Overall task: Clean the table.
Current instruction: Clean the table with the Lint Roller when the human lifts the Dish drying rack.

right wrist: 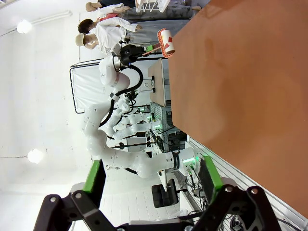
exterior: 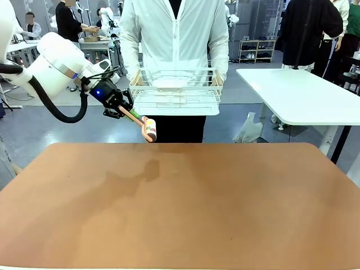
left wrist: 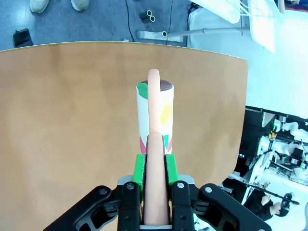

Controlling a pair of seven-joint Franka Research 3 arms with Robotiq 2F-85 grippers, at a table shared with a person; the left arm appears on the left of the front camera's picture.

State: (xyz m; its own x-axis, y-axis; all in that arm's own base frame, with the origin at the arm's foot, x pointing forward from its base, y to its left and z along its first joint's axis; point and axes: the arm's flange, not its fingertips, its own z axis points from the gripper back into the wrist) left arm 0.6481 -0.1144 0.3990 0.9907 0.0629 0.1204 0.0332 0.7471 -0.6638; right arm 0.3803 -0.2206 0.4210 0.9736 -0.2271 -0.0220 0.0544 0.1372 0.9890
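Note:
The reddish-brown table [exterior: 185, 214] spreads across the front view with a bare top. My left gripper [exterior: 125, 110] hangs above its far left edge, shut on the pink handle of a lint roller [exterior: 149, 129]. In the left wrist view, the green pads [left wrist: 139, 168] clamp the handle, and the lint roller [left wrist: 154, 115] with its patterned white drum points out over the table [left wrist: 62, 125]. My right gripper [right wrist: 151, 178] stands open, nothing between its fingers, off to the side of the table [right wrist: 250, 72]. The lint roller [right wrist: 166, 42] shows far off there.
A person [exterior: 174, 34] in a white jacket stands at the far edge holding a white wire basket [exterior: 176, 84] at chest height. A white rectangular table [exterior: 304, 95] stands at the back right, with a white plastic bag [exterior: 248, 130] on the floor beside it.

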